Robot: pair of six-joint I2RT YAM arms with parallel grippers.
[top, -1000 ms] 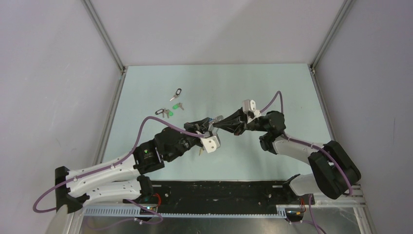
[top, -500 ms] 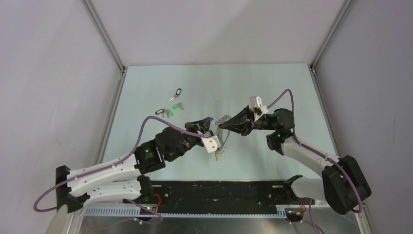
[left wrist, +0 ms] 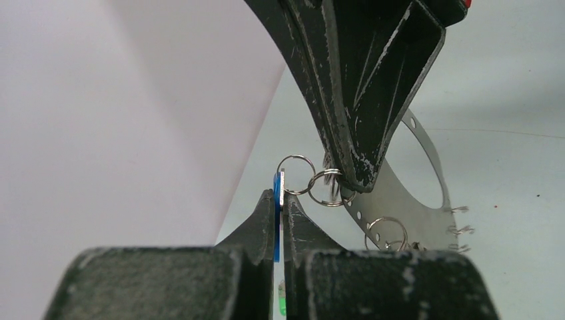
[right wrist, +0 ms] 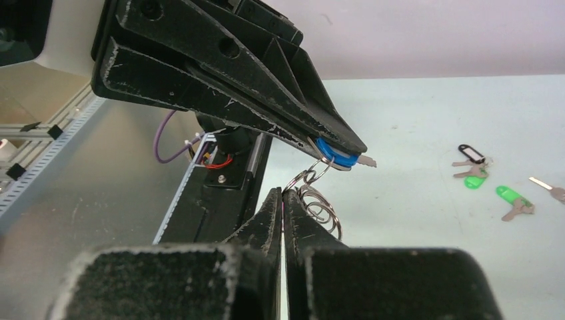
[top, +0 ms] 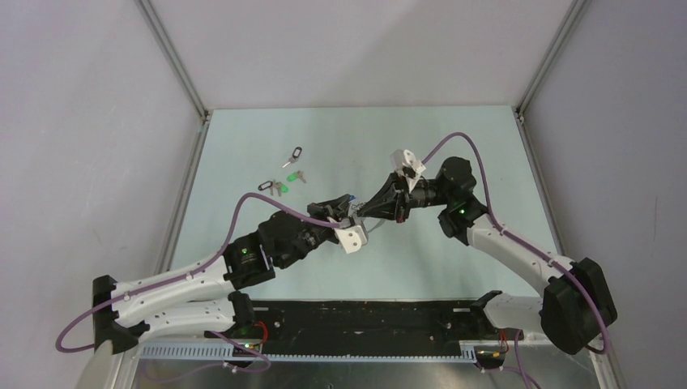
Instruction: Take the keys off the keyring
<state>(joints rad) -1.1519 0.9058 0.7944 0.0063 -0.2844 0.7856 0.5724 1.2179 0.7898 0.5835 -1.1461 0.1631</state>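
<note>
Drawn back together mid-table after the brief spread. Left gripper point(left wrist: 280, 193) clamped on blue key point(left wrist: 276, 200), right gripper point(left wrist: 353, 181) pinched shut on small rings point(left wrist: 326, 188). Keyring point(left wrist: 386, 208) dangling just beneath. Blue key probably not freed yet.

The top camera looks down from behind onto the whole table point(top: 454, 138). Both wrist cameras sit close, facing each other, sharing the blue key point(left wrist: 276, 210).
</note>
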